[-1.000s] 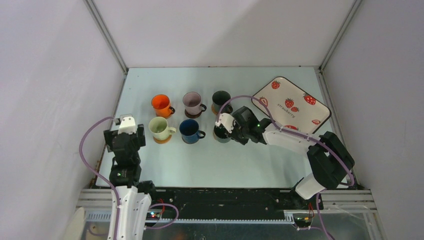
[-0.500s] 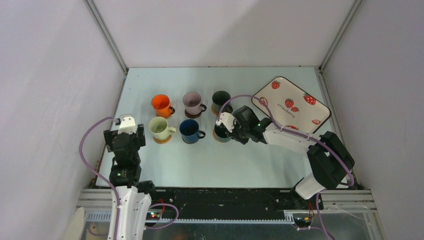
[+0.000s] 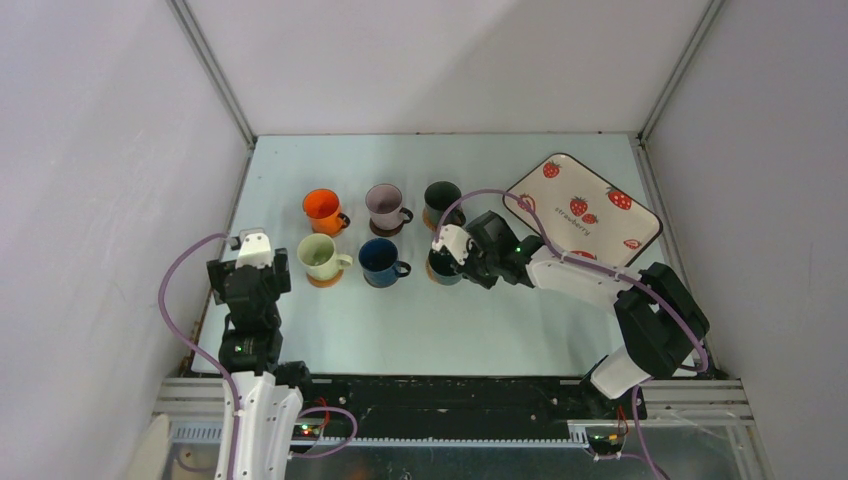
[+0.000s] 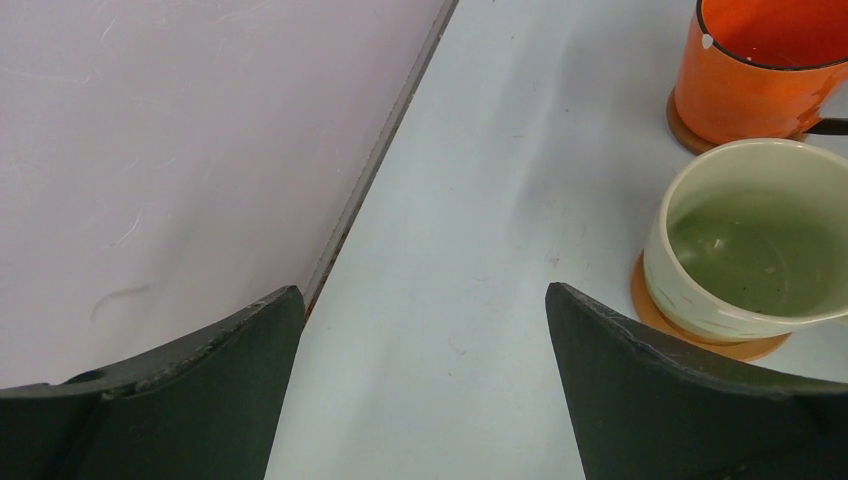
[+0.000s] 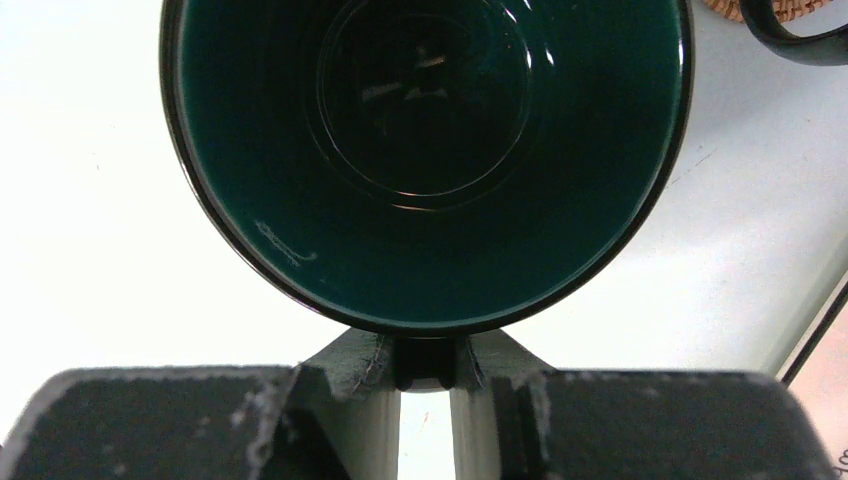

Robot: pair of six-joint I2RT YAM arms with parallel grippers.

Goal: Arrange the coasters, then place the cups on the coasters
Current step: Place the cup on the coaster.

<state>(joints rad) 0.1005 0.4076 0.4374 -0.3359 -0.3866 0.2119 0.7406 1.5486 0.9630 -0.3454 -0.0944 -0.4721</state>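
Six cups stand in two rows. The far row has an orange cup (image 3: 322, 207), a mauve-white cup (image 3: 384, 204) and a dark green cup (image 3: 441, 199). The near row has a pale green cup (image 3: 318, 256), a navy cup (image 3: 379, 259) and a second dark green cup (image 3: 441, 266). My right gripper (image 5: 424, 368) is shut on the handle of that second dark green cup (image 5: 425, 150), which hides whatever lies under it. The pale green cup (image 4: 750, 250) sits on an orange coaster (image 4: 660, 318), the orange cup (image 4: 765, 65) on a brown coaster (image 4: 684, 135). My left gripper (image 4: 425, 330) hangs open left of them, holding nothing.
A white strawberry-print tray (image 3: 590, 190) lies at the far right, just beyond my right arm. The left wall (image 4: 180, 150) runs close beside my left gripper. A woven coaster (image 5: 762, 10) and another cup's dark handle (image 5: 800, 45) show beyond the held cup.
My right gripper, with the dark green cup, has shifted very slightly to the far right. The left arm has not moved.
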